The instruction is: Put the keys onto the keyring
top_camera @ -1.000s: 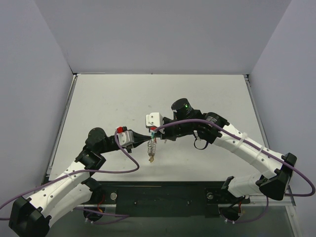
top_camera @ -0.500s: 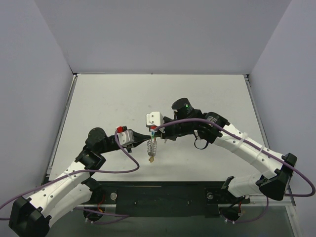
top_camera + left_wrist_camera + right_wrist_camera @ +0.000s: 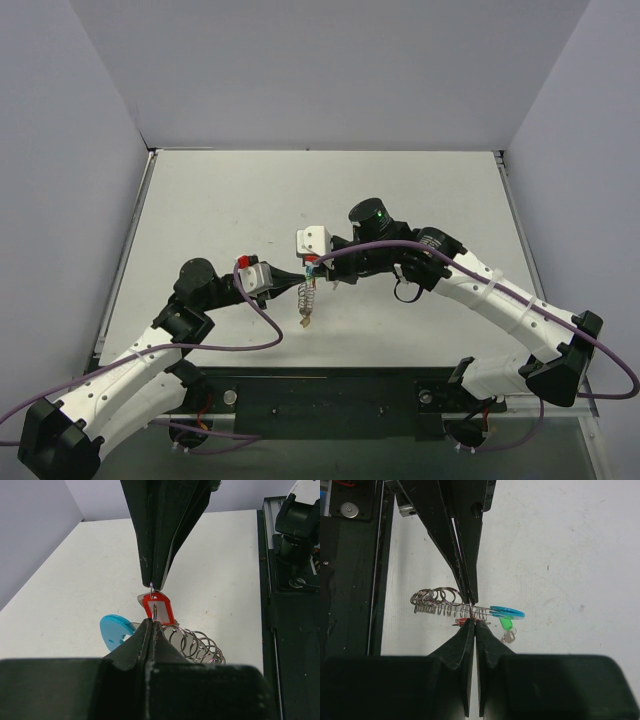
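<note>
Left jaws tight on keyring [image 3: 196,642], right jaws tight on red-tagged key [image 3: 160,608], tip to tip.

The left gripper [image 3: 151,626] hides the near coils of the keyring [image 3: 197,642]; the right gripper [image 3: 472,625] leaves most of the red tag [image 3: 463,622] in view.

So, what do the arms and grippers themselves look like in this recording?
The left arm and right arm have white links with black joints and bases. A purple cable loops along each. Each wrist carries a white boxy camera block. A green light shows on the right arm. The left gripper and right gripper have slim, tapered black fingers.
</note>
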`<state>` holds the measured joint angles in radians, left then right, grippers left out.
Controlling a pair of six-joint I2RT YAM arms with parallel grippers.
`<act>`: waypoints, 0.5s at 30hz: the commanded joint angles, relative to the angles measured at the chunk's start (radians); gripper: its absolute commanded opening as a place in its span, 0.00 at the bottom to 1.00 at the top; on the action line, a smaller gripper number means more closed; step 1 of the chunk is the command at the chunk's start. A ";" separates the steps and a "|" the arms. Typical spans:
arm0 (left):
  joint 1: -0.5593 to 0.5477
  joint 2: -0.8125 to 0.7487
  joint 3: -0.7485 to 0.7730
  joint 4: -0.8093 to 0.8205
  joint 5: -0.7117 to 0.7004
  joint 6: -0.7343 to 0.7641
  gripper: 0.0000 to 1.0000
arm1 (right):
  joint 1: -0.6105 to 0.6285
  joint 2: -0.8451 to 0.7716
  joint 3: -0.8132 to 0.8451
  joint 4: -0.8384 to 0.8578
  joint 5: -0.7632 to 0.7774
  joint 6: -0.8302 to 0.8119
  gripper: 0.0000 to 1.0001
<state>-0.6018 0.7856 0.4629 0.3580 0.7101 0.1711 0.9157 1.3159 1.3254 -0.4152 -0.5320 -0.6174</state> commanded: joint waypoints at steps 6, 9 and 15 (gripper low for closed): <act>-0.003 -0.017 0.039 0.058 0.000 0.015 0.00 | -0.005 -0.017 0.005 0.019 -0.025 0.021 0.00; -0.003 -0.019 0.039 0.058 0.000 0.015 0.00 | -0.005 -0.010 0.003 0.019 -0.031 0.024 0.00; -0.003 -0.020 0.039 0.062 -0.001 0.013 0.00 | -0.001 -0.003 0.006 0.019 -0.033 0.027 0.00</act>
<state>-0.6018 0.7853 0.4629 0.3584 0.7101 0.1715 0.9161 1.3163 1.3254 -0.4152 -0.5350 -0.6029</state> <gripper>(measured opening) 0.015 0.002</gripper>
